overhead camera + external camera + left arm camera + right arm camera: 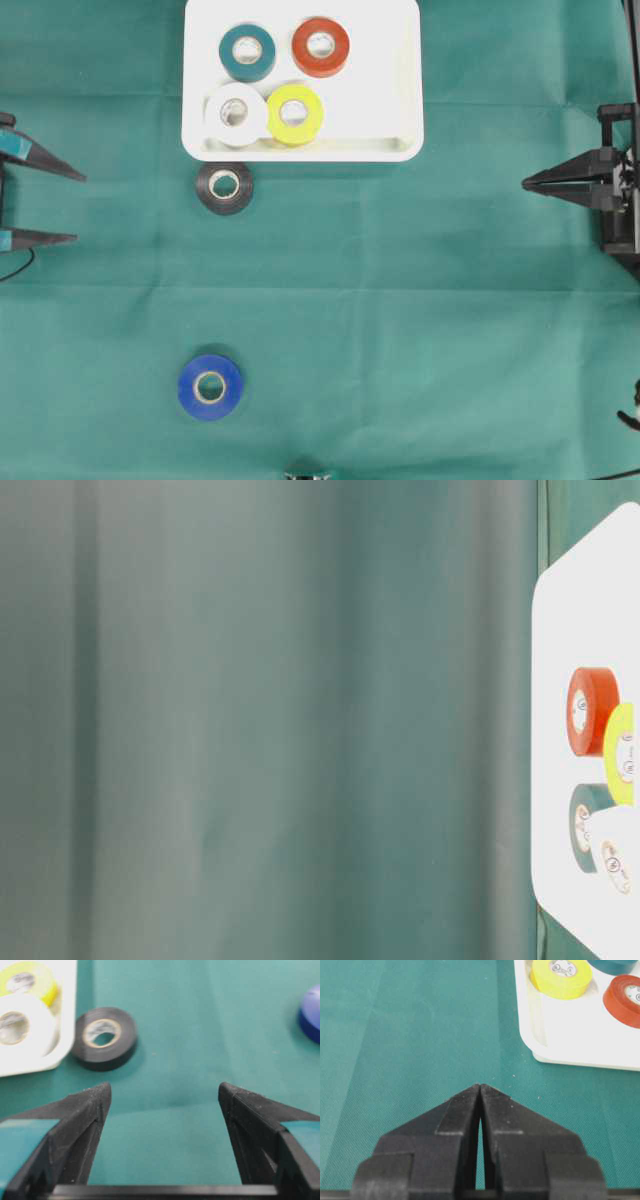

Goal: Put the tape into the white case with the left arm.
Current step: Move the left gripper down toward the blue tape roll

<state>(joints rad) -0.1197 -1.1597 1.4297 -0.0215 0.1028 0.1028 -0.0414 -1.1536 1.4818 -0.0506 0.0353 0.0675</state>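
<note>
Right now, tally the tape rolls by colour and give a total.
Teal: 1
Red: 1
White: 1
Yellow: 1
Black: 1
Blue: 1
Total: 6

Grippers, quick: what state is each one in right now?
Left gripper: open, holding nothing.
Right gripper: shut, holding nothing.

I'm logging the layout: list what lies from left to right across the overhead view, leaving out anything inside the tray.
left gripper → blue tape roll → black tape roll → white case → right gripper
</note>
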